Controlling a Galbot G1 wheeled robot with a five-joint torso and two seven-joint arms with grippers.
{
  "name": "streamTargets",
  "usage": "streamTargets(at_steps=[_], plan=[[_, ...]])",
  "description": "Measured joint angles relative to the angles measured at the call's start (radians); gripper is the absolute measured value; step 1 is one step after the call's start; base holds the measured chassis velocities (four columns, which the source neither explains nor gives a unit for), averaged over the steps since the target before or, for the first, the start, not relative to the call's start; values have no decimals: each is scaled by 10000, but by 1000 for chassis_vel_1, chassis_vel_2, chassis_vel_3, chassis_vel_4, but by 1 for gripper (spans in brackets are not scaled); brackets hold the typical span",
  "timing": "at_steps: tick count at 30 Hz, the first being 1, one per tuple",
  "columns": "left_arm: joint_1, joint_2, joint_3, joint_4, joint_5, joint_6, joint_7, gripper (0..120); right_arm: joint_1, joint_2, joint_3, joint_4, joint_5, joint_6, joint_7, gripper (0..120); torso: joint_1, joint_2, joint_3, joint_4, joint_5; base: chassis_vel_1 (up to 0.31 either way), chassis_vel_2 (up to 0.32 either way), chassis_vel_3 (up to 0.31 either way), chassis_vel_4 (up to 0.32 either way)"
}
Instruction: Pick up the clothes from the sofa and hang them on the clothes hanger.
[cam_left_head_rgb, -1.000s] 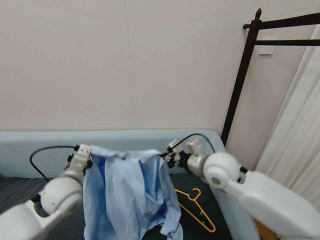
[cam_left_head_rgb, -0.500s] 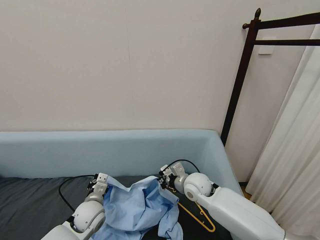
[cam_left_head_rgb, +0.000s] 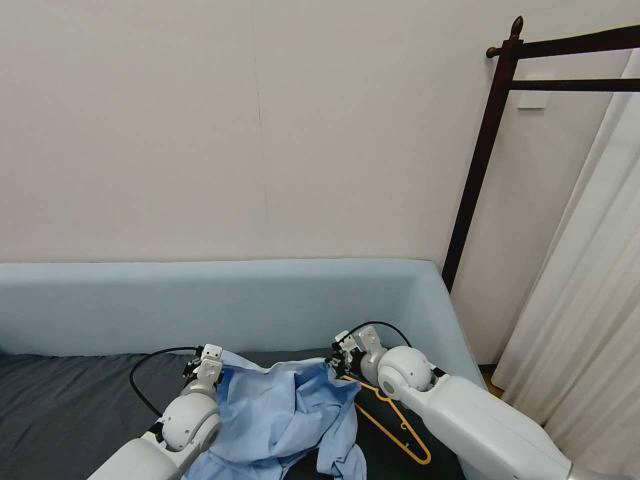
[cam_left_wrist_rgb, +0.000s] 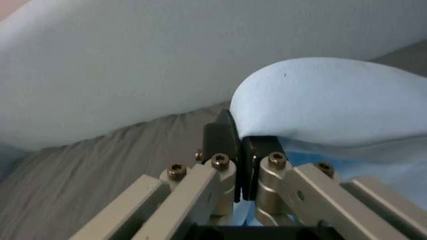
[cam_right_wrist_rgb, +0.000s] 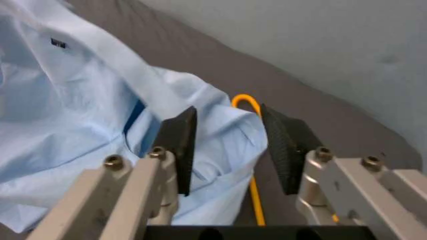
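A second ago the blue shirt (cam_left_head_rgb: 285, 410) hung spread between both arms; now it lies slumped on the sofa (cam_left_head_rgb: 250, 290) seat, its edge over one end of the orange hanger (cam_left_head_rgb: 400, 425). The left gripper (cam_left_head_rgb: 210, 355) still pinches a fold, clamped tight. The right gripper (cam_left_head_rgb: 345, 345) has let go, jaws apart just above the cloth. To me that looks like freeing a hand to fetch the hanger, with nothing yet hung on the dark rack (cam_left_head_rgb: 480, 150)
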Motion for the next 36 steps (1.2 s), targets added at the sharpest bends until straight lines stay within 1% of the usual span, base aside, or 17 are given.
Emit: streamTargets(at_steps=[1,5,6,8,10,11,13,14,15,16,19,20,25,27,31,33,36], plan=[[0,0,0,0,0,0,0,0,0,0,0,0,0,0,0,43,0,0,0,0,0,0,0,0,0],[64,-120,53,-36,4,2,-8,0,-881,-575,1100,-59,-447,402,-381,60,0,1,-2,1,-1,0,0,0,0],[64,-120,53,-36,4,2,-8,0,-881,-575,1100,-59,-447,402,-381,60,0,1,-2,1,-1,0,0,0,0],[239,-95,70,-178,7,-4,7,0,-1402,-914,1449,-563,-898,703,-806,72,0,1,-1,-2,-2,0,0,0,0],[372,-77,69,-267,21,-26,28,0,-1704,-992,1596,-988,-1230,917,-1131,79,0,1,-2,-6,-1,0,0,0,0],[372,-77,69,-267,21,-26,28,0,-1704,-992,1596,-988,-1230,917,-1131,79,0,1,-2,-6,-1,0,0,0,0],[557,-38,54,-370,51,-89,82,0,-1997,-820,1760,-1685,-1788,1322,-1467,88,-1,1,-1,-6,-4,0,0,0,0],[618,-12,49,-415,82,-110,111,0,-2053,-672,1813,-1966,-1986,1505,-1533,90,0,1,-1,-4,-3,0,0,0,0],[725,56,34,-494,148,-143,156,0,-2092,-308,1929,-2566,-2295,1800,-1671,97,-1,1,-1,2,0,0,0,0,0],[725,56,34,-494,148,-143,156,0,-2092,-308,1929,-2566,-2295,1800,-1671,97,-1,1,-1,2,0,0,0,0,0],[875,172,-14,-668,182,-165,187,0,-2042,275,2030,-3703,-2712,2100,-1953,100,-1,0,0,7,-1,0,0,0,0],[875,172,-14,-668,182,-165,187,0,-2042,275,2030,-3703,-2712,2100,-1953,100,-1,0,0,7,-1,0,0,0,0],[1153,319,-203,-1026,193,-169,214,0,-1757,1113,2371,-5454,-3015,2333,-2383,100,-1,0,0,2,-3,0,0,0,0],[1199,330,-232,-1081,197,-169,224,0,-1685,1244,2475,-5771,-3018,2354,-2432,100,-1,0,0,3,-3,0,0,0,0],[1303,372,-296,-1161,240,-190,266,0,-1513,1519,2800,-6555,-3061,2387,-2655,95,0,0,0,3,-4,0,0,0,0],[1365,384,-350,-1164,287,-227,308,0,-1434,1715,3115,-6980,-3116,2415,-2786,88,-1,0,0,-1,-4,0,0,0,0],[1408,436,-380,-1164,359,-275,361,0,-1374,1901,3319,-7335,-3193,2474,-2951,84,-1,0,0,1,-4,0,0,0,0]])
